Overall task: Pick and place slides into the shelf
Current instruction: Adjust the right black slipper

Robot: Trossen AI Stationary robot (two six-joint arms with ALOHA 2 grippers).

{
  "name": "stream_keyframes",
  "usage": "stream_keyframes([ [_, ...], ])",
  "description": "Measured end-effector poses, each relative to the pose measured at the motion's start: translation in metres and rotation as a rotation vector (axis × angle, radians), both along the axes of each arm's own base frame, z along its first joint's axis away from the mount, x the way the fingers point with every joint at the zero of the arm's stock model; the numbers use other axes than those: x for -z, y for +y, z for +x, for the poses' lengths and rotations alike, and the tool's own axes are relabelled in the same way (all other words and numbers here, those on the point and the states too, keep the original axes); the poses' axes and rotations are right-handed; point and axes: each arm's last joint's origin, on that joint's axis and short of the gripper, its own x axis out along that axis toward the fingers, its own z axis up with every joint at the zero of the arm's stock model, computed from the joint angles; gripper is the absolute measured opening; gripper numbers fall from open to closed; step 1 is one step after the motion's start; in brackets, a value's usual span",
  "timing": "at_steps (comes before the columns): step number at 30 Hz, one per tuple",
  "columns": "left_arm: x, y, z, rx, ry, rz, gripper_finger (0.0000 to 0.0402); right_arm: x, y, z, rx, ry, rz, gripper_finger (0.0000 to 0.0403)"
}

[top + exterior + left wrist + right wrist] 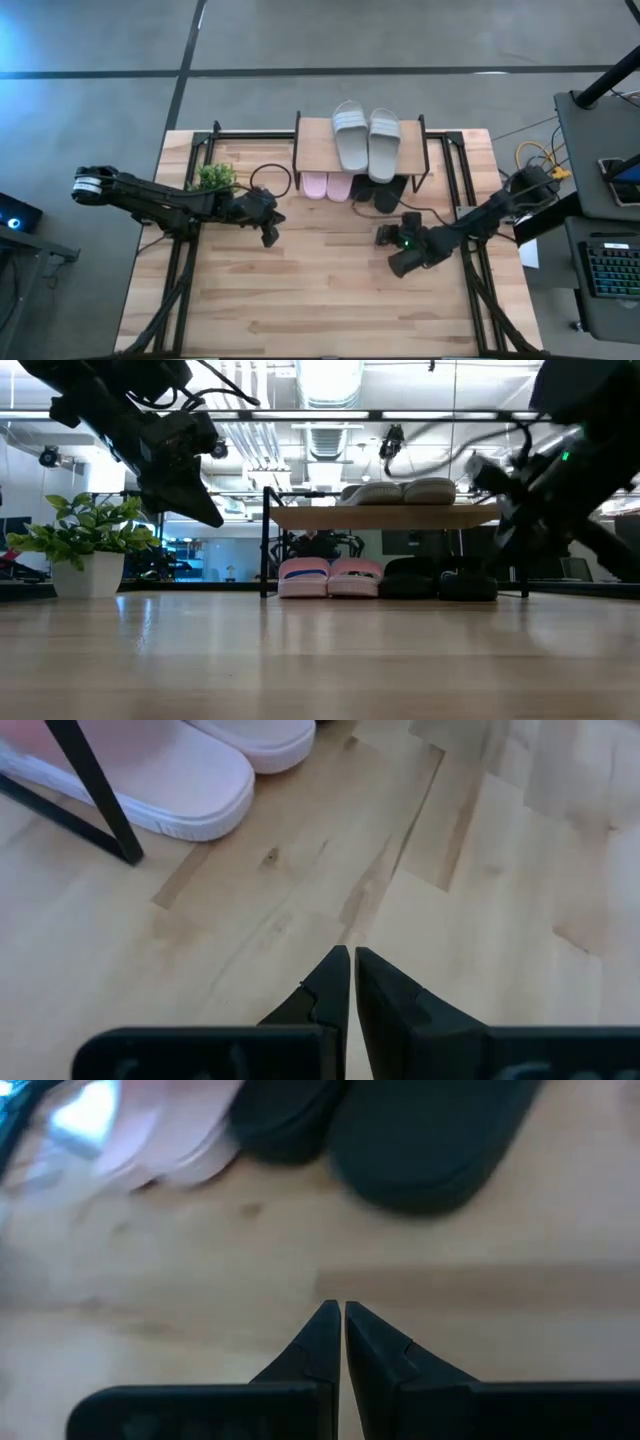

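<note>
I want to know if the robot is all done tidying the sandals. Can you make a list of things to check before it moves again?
1. Light grey slides on top of the shelf: ok, both lie side by side on the plank.
2. Pink slides under the shelf: ok, together on the table.
3. Black slides under the shelf: ok, next to the pink pair.
4. Left gripper holding nothing: ok, shut and empty, to the left of the pink pair and a little in front.
5. Right gripper holding nothing: ok, shut and empty, in front of the black pair.
6. Plant standing: ok, upright left of the shelf.
</note>
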Motion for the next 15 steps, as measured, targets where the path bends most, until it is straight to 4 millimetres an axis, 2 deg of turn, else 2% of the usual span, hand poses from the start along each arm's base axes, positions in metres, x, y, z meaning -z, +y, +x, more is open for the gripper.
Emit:
stream_keyframes([
  [4,0.000,0.001,0.000,0.006,0.006,0.038,0.0006,0.009,-0.017,-0.004,0.060,0.034,-0.015,0.0013],
  [15,0.000,0.003,0.000,-0.008,0.017,0.126,0.0006,0.011,-0.048,0.004,0.073,0.140,-0.042,0.0013],
])
